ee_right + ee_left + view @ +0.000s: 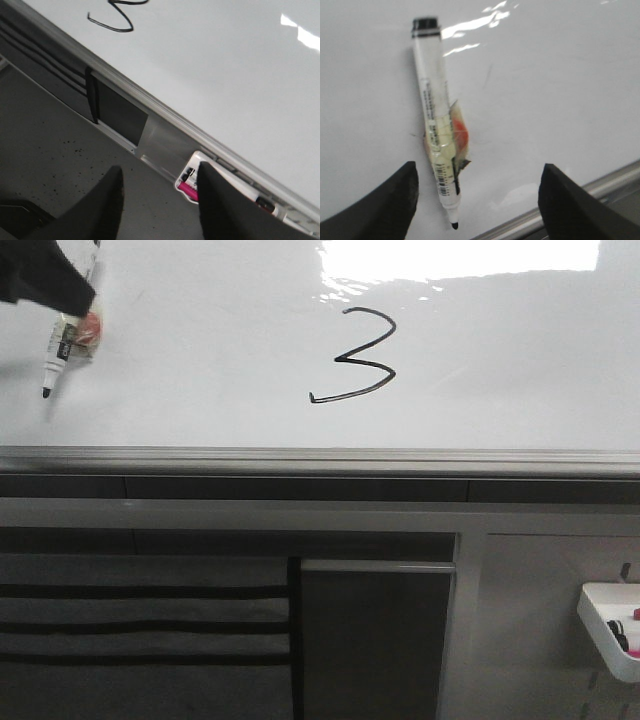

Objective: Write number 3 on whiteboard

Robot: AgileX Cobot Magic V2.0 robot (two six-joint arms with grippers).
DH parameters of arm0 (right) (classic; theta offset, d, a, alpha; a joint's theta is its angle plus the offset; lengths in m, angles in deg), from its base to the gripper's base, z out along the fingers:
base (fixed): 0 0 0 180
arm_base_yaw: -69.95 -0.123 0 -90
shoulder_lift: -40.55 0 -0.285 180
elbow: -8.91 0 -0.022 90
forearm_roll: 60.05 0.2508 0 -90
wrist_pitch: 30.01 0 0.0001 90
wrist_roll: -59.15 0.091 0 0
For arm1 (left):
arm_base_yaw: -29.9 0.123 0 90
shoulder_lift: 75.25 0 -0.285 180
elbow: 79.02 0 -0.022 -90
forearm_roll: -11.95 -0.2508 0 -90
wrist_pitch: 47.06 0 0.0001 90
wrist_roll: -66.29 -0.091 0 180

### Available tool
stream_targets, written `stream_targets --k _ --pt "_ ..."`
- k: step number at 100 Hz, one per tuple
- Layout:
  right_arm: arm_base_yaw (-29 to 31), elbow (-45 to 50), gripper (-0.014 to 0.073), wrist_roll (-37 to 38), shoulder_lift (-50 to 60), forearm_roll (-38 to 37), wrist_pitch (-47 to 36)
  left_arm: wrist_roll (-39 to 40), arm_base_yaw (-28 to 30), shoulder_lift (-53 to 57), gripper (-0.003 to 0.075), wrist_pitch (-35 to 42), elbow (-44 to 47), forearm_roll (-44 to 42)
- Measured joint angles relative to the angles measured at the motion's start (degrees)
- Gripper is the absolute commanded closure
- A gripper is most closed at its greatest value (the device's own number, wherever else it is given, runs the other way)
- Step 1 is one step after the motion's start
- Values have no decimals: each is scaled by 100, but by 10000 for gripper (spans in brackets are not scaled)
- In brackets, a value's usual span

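Black numeral: we see the thin black hand-drawn number 3 [354,355] finished on the board, with an angular middle and a long lower curve ending in a small hook; the right wrist view catches only its lower curve [111,20].
Whiteboard: the large glossy white whiteboard [200,350] fills the upper part of the front view, bright glare near its top edge and a grey metal rail along its lower edge.
Marker: a white-barrelled marker with a black tip [66,340] sits at the far left of the board, well apart from the 3, tip pointing down; clear tape and an orange-red patch wrap its middle [440,135].
Left gripper: we see the left gripper [477,200] with jaws spread wide on either side of the marker in the left wrist view; whether anything else holds the marker we cannot tell.
Right gripper: the right gripper [160,200] has its jaws parted and empty, below the board's rail.
Tray: a small white plastic tray [608,625] hangs at lower right on the grey cabinet panels [380,640], holding pink and dark pens.
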Motion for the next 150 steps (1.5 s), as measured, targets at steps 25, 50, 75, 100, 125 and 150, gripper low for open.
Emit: stream_targets --k 25,50,75,100,125,150 --pt "642 570 296 1403 823 -19 -11 150 365 1902 321 -1732 0 -768" --pt "683 1245 498 1943 2184 -19 -524 1450 1117 3450 573 -2876 188 -1708" --pt "683 1713 668 1968 3042 -19 -985 1622 1531 4398 738 -1993 1082 -1782" --pt "683 1744 668 1980 3057 -19 -983 1710 1544 4496 738 -1073 1802 -1273" --pt "683 1744 668 1980 3057 -19 -975 1726 1532 4510 738 -1039 2122 -1229" --pt "691 1744 668 1980 3057 -28 -961 1735 1309 5816 738 -717 2794 -1361"
